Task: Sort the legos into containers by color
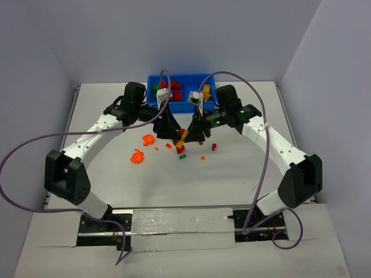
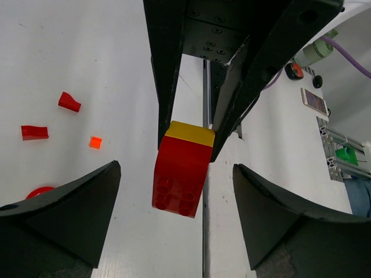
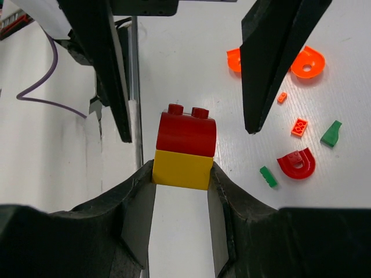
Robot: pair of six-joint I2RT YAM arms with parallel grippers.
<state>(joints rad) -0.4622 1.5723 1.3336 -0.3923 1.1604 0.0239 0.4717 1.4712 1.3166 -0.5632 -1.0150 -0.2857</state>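
The right hand [image 3: 181, 167] is clamped on a yellow brick [image 2: 191, 134], one finger pressed against each of its side faces. A red brick [image 3: 186, 132] with a rounded back is stuck onto the yellow one and juts out beyond the fingertips, its studs pointing away from the right wrist. The joined pair hangs in the air above the surface [image 1: 232, 179], between the two arms and just in front of the blue tray [image 1: 185, 76].

The left hand [image 1: 168, 130] faces the right one, its fingers [image 2: 69, 214] spread wide apart. They stand on either side of the red brick without touching it.

The tray sits at the far edge of the surface and holds red and green pieces, and the overhead view shows the green ones to the left of the red ones.

Loose pieces lie on the surface near the hands: two orange arches [image 1: 148, 139], a red arch [image 3: 297, 164], a small orange plate [image 3: 299, 126] and two green pieces [image 3: 331, 133], all well apart from the tray.
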